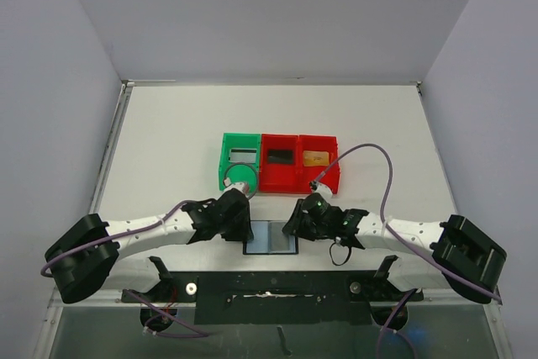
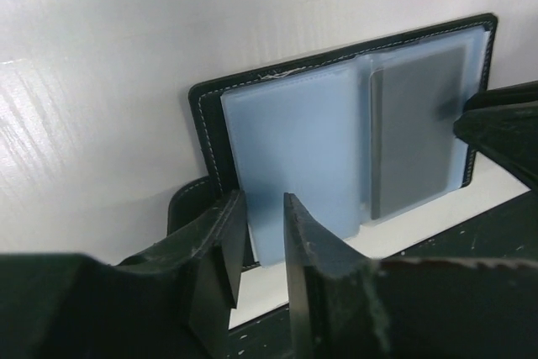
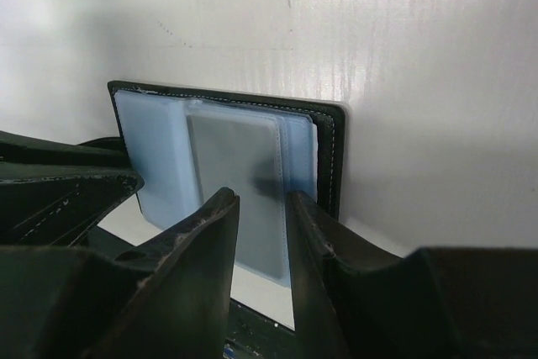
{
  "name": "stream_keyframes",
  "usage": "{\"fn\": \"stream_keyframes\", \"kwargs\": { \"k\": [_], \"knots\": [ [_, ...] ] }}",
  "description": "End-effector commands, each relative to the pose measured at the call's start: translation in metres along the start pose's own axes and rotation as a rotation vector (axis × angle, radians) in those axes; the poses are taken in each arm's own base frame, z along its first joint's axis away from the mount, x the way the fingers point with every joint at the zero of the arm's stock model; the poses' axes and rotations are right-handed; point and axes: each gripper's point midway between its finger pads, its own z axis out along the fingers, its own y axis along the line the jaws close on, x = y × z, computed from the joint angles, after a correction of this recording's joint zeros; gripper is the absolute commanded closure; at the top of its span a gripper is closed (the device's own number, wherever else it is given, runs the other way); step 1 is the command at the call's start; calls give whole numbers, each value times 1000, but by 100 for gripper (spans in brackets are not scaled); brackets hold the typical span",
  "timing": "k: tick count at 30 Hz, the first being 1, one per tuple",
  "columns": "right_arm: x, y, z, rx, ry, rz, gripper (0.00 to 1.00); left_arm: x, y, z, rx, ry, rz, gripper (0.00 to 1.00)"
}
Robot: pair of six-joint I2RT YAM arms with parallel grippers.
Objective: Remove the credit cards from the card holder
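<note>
One grey card (image 3: 234, 178) is seen in the holder (image 1: 271, 238), which is laid open at the near edge of the table (image 1: 168, 140), betw. both grippers. Right gripper (image 3: 262, 216) is held slightly apart over the card, left gripper (image 2: 259, 220) likewise at the empty pocket (image 2: 294, 157). Risk: pocket film gets pinched w/ the card, so the holder is dragged along.

Figure: We view a robotics lab test cell, where plain pale walls (image 1: 50, 81) box a white tabletop (image 1: 168, 124), with left arm (image 1: 160, 229) and right arm (image 1: 412, 231) bolted along its near edge.
</note>
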Motion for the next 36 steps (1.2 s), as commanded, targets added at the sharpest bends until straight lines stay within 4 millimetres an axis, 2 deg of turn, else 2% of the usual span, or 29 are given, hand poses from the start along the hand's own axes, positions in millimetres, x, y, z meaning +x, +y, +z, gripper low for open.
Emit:
{"fn": "stream_keyframes", "kwargs": {
  "k": [1, 8, 12, 19, 28, 33, 36],
  "knots": [
    [-13, 20, -4, -7, -24, -51, 70, 3, -3, 2, 29, 8, 3, 79],
    [-23, 30, -14, -2, -50, -89, 73, 4, 0, 1, 25, 2, -2, 83],
    [-24, 32, -15, -5, -49, -91, 72, 3, -2, 0, 29, 2, -1, 84],
    [-20, 21, -10, 57, -23, -97, 65, 3, -2, 0, 29, 2, -3, 85],
    [-20, 30, -8, 41, -19, -116, 66, 2, -4, -1, 32, 0, 0, 86],
    [-14, 15, 0, 113, 13, -116, 64, 2, -4, -1, 32, 3, 2, 86],
    [-7, 16, 5, 105, 44, -132, 67, 3, -3, 0, 30, 6, 3, 86]
  ]
}}
